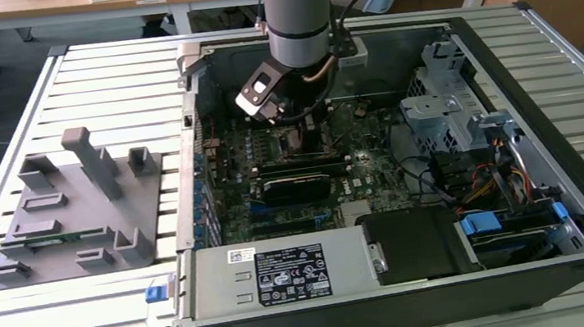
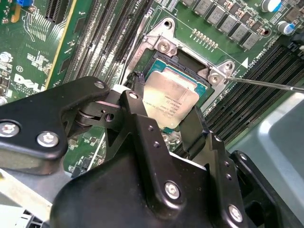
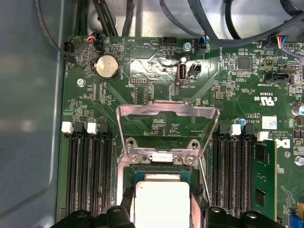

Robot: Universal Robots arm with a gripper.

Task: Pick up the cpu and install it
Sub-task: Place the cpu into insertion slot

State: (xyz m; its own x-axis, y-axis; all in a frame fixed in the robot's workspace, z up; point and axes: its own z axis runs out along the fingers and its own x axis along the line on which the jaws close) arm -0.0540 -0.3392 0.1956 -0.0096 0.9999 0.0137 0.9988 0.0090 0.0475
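The cpu [image 2: 172,100], a flat square chip with a dull silver top, sits between my gripper's [image 2: 166,108] two black fingers, right over the open black socket frame [image 2: 164,47] on the motherboard. The chip looks slightly tilted against the socket, and I cannot tell whether it rests in it. In the first wrist view the cpu [image 3: 161,202] shows with a finger on each side, and the gripper [image 3: 161,211] is shut on it. In the exterior view the gripper [image 1: 293,126] reaches down into the open computer case [image 1: 552,126].
The socket's metal load plate [image 3: 166,118] stands swung open, and its thin lever [image 2: 270,84] sticks out to one side. Memory slots flank the socket, one holding a green stick [image 3: 263,175]. A grey parts fixture [image 1: 72,209] stands on the slatted table at the exterior view's left.
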